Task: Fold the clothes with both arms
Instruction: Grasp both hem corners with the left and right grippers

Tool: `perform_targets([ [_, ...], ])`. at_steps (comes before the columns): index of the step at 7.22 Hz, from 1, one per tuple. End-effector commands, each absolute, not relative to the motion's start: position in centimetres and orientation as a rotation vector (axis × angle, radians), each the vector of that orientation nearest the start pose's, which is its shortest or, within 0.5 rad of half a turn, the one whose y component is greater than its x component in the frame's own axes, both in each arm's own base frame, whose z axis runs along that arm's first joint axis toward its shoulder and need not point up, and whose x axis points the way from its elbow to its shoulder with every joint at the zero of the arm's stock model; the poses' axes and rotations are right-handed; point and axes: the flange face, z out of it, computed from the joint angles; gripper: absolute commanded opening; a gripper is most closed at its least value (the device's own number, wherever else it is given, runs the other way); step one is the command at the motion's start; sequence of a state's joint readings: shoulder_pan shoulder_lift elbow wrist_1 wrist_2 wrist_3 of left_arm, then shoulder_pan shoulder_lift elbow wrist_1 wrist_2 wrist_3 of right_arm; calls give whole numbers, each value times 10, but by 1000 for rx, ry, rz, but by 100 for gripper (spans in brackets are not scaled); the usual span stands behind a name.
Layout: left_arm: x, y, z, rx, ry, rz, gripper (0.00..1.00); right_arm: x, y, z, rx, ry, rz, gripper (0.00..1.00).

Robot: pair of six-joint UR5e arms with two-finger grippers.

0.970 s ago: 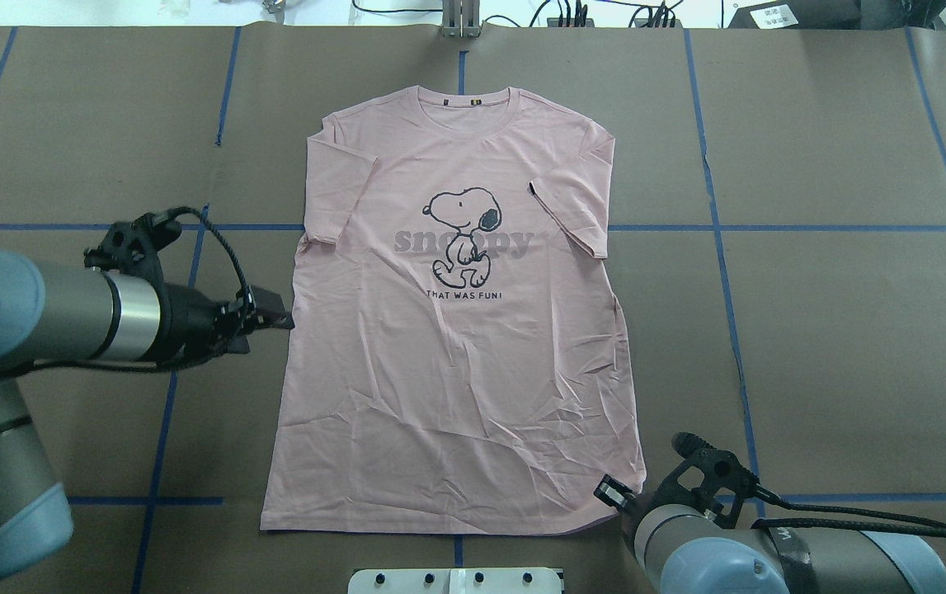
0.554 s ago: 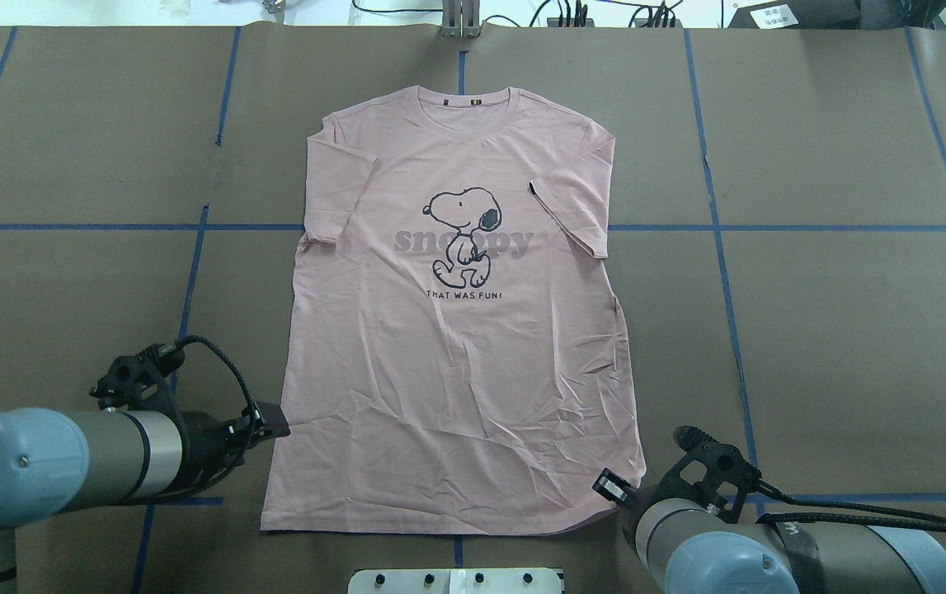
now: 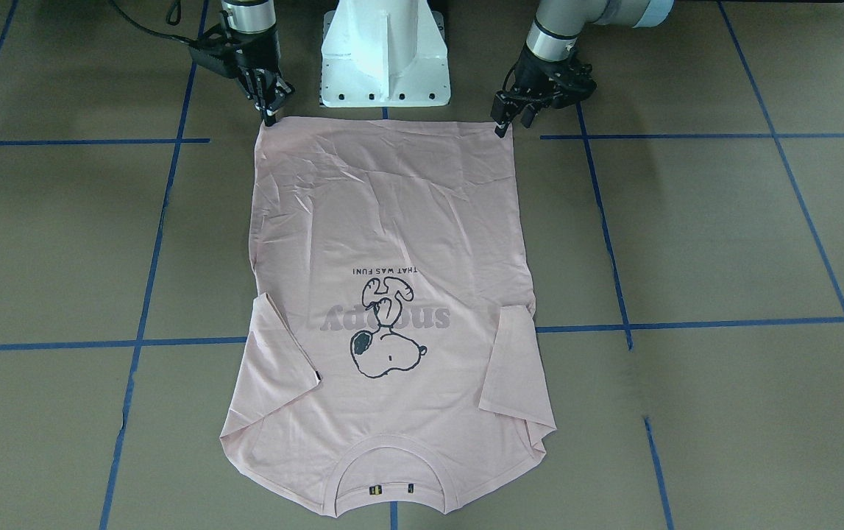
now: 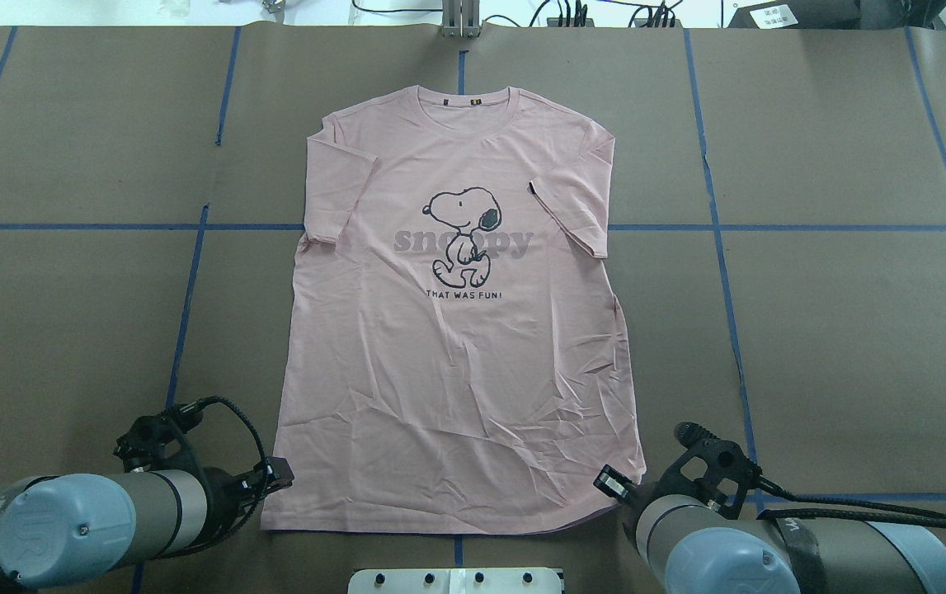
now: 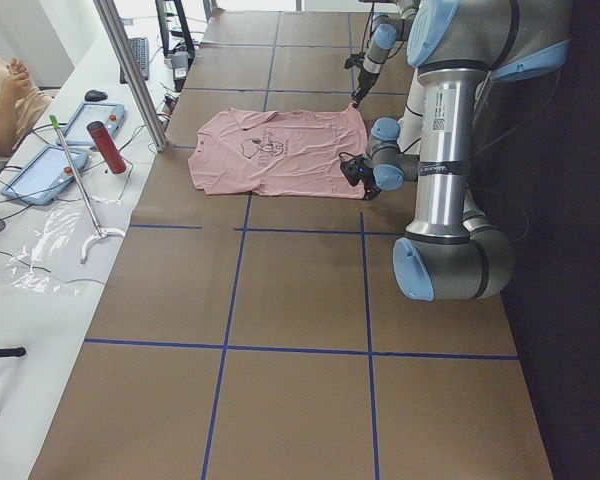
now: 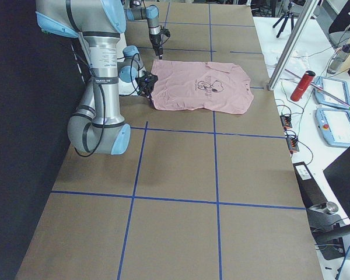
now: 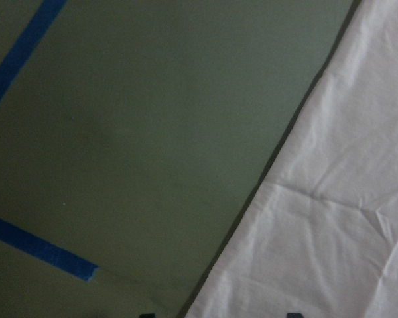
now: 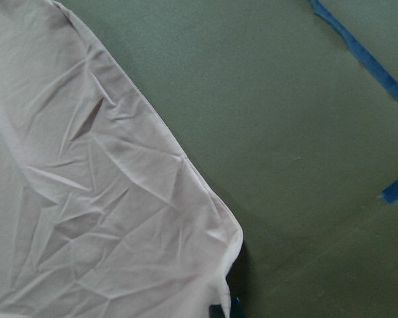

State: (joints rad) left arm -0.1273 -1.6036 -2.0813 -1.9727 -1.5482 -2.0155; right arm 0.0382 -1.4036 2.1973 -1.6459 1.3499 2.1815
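Note:
The pale pink T-shirt (image 4: pixel 456 371) lies flat and print up on the brown table, its neck on the far side and its hem toward me; it also shows in the front view (image 3: pixel 392 221). My left gripper (image 4: pixel 276 478) is low at the hem's left corner (image 3: pixel 502 124). Its two tips stand apart at the bottom of the left wrist view, astride the shirt's edge (image 7: pixel 331 232), so it is open. My right gripper (image 3: pixel 268 114) points down at the hem's right corner (image 4: pixel 617 493). It looks shut on that corner (image 8: pixel 229 265), which is slightly raised.
The white pedestal base (image 3: pixel 385 59) stands just behind the hem. Blue tape lines (image 4: pixel 184 305) cross the brown table cover. A side bench beyond the shirt's neck holds tablets and a red bottle (image 5: pixel 107 147), with a metal post (image 5: pixel 130 70) and a seated person (image 5: pixel 0 100).
My left arm has swept back along the shirt's left edge, from mid-body height to the hem's left corner. My right gripper has stayed at the hem's right corner.

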Motion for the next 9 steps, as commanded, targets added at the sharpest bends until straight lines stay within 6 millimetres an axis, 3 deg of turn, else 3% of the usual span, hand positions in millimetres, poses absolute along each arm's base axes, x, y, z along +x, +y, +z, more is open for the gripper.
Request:
perform_targets([
  [1,474,-185,364,-153,935,-544,67,-478,-173,310,0,-761,696,0],
  [6,485,-177,368,-163,922,-536,59,-477,-177,310,4,-762,700,0],
  [8,485,-177,369,-162,920,-538,0,-477,-177,310,6,-760,702,0],
  [9,485,-177,368,-163,922,-538,0,-477,-177,310,6,-762,700,0],
])
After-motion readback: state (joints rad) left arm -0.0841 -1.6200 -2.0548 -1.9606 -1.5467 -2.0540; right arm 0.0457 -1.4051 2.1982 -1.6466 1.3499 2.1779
